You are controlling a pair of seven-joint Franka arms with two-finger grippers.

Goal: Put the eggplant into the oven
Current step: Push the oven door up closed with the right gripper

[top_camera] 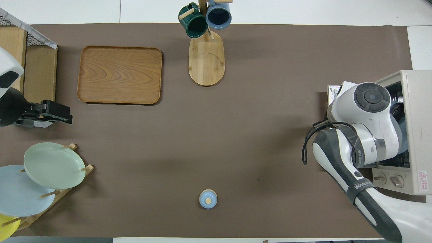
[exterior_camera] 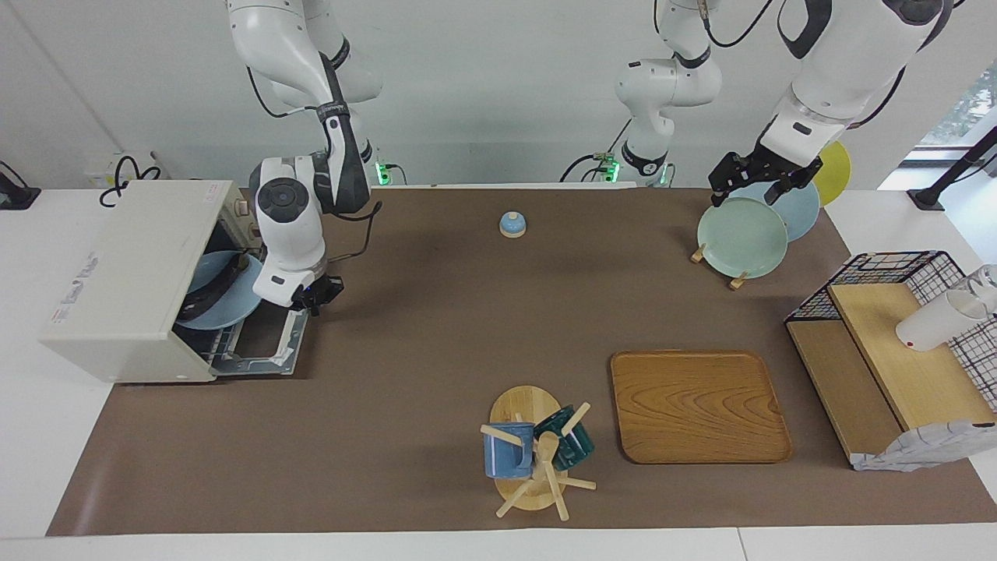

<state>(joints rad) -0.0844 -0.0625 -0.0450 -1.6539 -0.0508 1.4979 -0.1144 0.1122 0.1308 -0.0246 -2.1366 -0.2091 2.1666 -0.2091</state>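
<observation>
The eggplant point(exterior_camera: 209, 293) lies on a blue plate point(exterior_camera: 226, 310) inside the oven point(exterior_camera: 125, 273). The right gripper point(exterior_camera: 315, 296), fingers closed, empty, is at the open door's outer edge, pushing it up; the left gripper point(exterior_camera: 759, 183), fingers open, waits above the plate rack.

A robotics lab dressed up as a kitchen.
Two white robot arms point(exterior_camera: 292, 226) are bolted at the edge of a tabletop point(exterior_camera: 436, 327) under a brown mat, bare white walls and trailing cables around them, while staged kitchenware sits about: a toaster oven point(exterior_camera: 125, 280), a plate rack point(exterior_camera: 744, 234), a mug tree point(exterior_camera: 533, 456), a wooden tray point(exterior_camera: 697, 405).
</observation>
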